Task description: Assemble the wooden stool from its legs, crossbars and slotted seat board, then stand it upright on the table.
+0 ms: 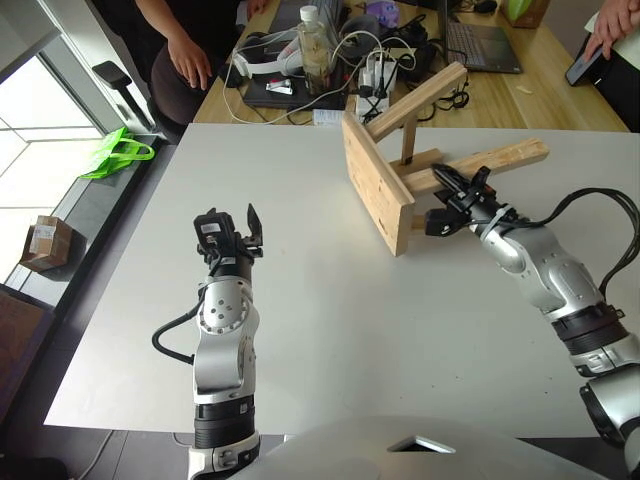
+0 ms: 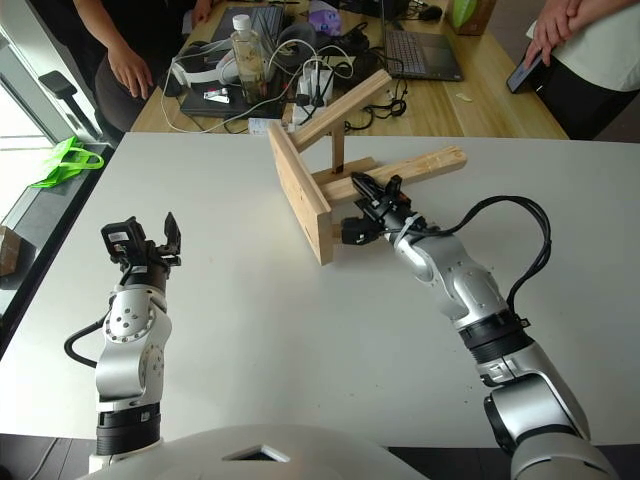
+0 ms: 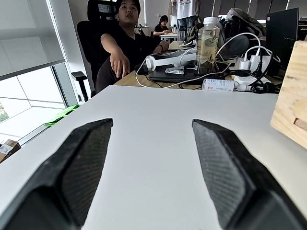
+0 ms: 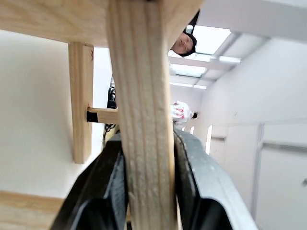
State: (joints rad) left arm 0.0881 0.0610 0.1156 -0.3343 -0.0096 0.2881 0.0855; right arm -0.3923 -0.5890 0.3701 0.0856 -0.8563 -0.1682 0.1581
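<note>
The wooden stool lies on its side on the white table (image 1: 330, 330). Its seat board (image 1: 376, 186) stands on edge, and two legs point away from it toward the right: an upper leg (image 1: 420, 100) angled up and a lower leg (image 1: 480, 165) resting near the tabletop, with a crossbar (image 1: 409, 140) between them. My right gripper (image 1: 455, 195) is shut on the lower leg (image 4: 144, 110) close to the seat board. My left gripper (image 1: 232, 228) is open above bare table at the left, well apart from the stool, with both fingers (image 3: 86, 163) spread.
A wooden desk (image 1: 540, 90) behind the table holds a bottle (image 1: 314, 45), headphones, cables and a laptop (image 1: 480, 45). A person's hand (image 1: 188, 60) rests at its left end. A green bag (image 1: 118, 152) lies on the window ledge left of the table.
</note>
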